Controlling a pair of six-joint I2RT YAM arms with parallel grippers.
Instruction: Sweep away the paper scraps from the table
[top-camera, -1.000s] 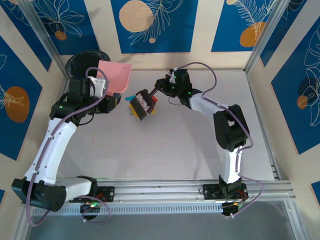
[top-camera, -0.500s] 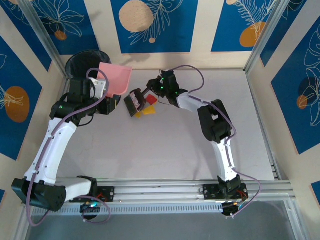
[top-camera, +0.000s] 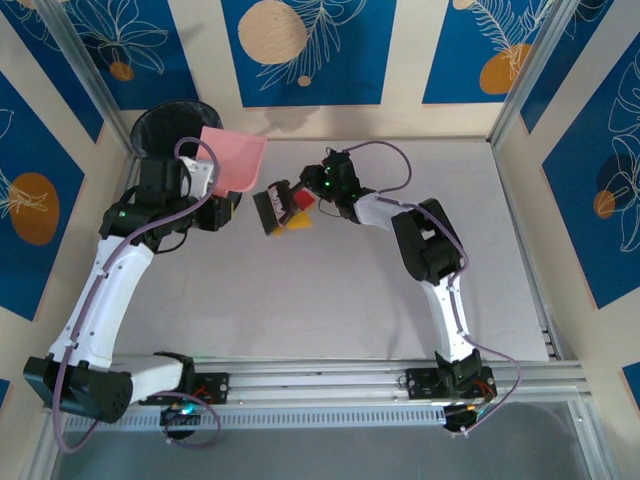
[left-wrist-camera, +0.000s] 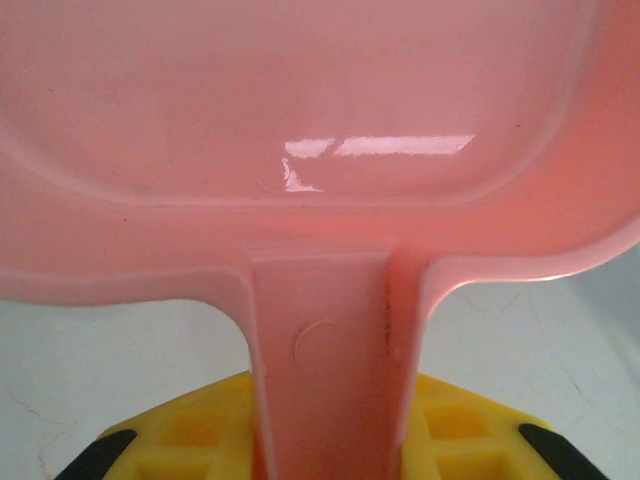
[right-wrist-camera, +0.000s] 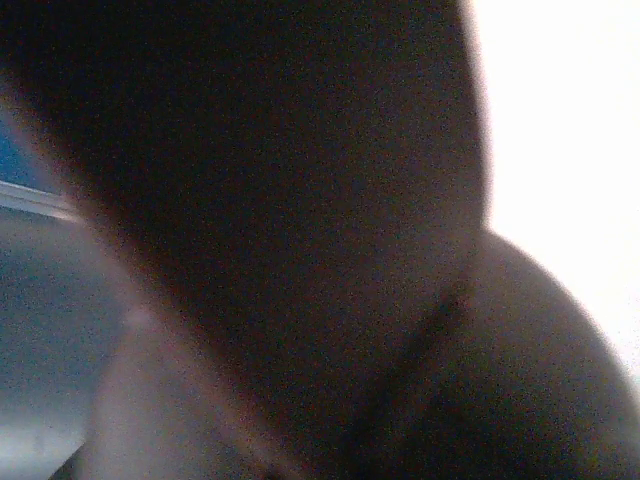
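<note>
Paper scraps (top-camera: 297, 214), red and yellow, lie near the centre on the desk (top-camera: 350, 290), against the right side of the brush (top-camera: 269, 211). Since 1.0 s ago you have carried the brush left, nearer the dustpan (top-camera: 235, 158); the cyan scrap is no longer seen. Right tool (top-camera: 298, 192) is closed on the brush handle. Left tool (left-wrist-camera: 322, 445) is clamped on the dustpan handle, which has barely shifted.

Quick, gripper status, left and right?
Left gripper: closed, holding the pink dustpan by its handle.
Right gripper: closed on the brush, judging by the top view.
</note>
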